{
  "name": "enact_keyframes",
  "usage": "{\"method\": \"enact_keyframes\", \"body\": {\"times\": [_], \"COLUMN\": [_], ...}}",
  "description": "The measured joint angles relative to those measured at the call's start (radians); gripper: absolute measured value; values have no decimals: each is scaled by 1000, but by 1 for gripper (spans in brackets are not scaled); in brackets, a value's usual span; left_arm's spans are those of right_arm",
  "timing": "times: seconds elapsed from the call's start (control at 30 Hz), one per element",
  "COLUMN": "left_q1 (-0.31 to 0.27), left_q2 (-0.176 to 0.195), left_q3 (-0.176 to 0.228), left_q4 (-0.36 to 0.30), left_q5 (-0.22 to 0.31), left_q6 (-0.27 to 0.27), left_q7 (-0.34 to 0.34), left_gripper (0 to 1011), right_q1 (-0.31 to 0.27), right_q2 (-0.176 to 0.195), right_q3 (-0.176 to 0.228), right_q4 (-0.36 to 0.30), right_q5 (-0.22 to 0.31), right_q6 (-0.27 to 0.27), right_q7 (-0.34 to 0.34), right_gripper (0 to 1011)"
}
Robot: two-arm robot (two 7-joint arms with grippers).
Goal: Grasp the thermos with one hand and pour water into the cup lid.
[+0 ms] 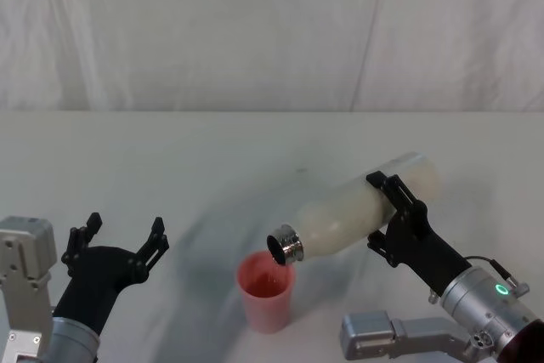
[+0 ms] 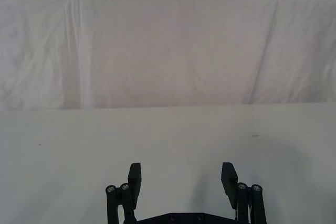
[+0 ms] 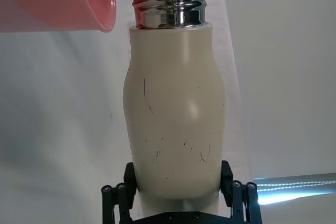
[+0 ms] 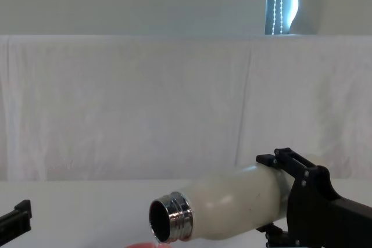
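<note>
The right gripper (image 4: 282, 198) clasped the tilted thermos (image 4: 232, 208), its steel mouth dripping water toward the pink cup lid (image 4: 148, 245).

Head camera sits high, angled forward and down over the white counter (image 1: 170, 159), taking in both arms and the draped white backdrop (image 1: 255, 31) behind. Chest camera sits lower, level across the counter edge, sharing with the head view the tipped thermos (image 4: 232, 207) and the pink cup lid (image 1: 267, 291) under its neck. Left wrist camera looks forward past its own fingers (image 2: 135, 179) at the backdrop; right wrist camera is close against the thermos body, neck farthest.
</note>
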Motion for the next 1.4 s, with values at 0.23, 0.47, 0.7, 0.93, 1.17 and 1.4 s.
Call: {"method": "enact_keyframes", "body": {"times": [0.23, 0.47, 0.7, 0.93, 1.17, 1.4], "left_q1": [0, 0, 0, 0, 0, 0], "left_q2": [0, 0, 0, 0, 0, 0], "left_q3": [0, 0, 0, 0, 0, 0], "left_q4": [0, 0, 0, 0, 0, 0], "left_q5": [0, 0, 0, 0, 0, 0], "left_q6": [0, 0, 0, 0, 0, 0], "left_q7": [0, 0, 0, 0, 0, 0], "left_gripper": [1001, 1001, 1001, 1001, 1001, 1001], "right_q1": [0, 0, 0, 2, 4, 5], "right_q2": [-1, -1, -2, -2, -2, 0], "right_q3": [0, 0, 0, -1, -2, -3], "right_q4": [3, 3, 6, 9, 9, 7], "right_q5": [4, 7, 8, 8, 7, 5], "right_q6": [-1, -2, -3, -5, -5, -3], "right_q7": [0, 0, 0, 0, 0, 0], "right_gripper": [960, 960, 960, 960, 960, 960]}}
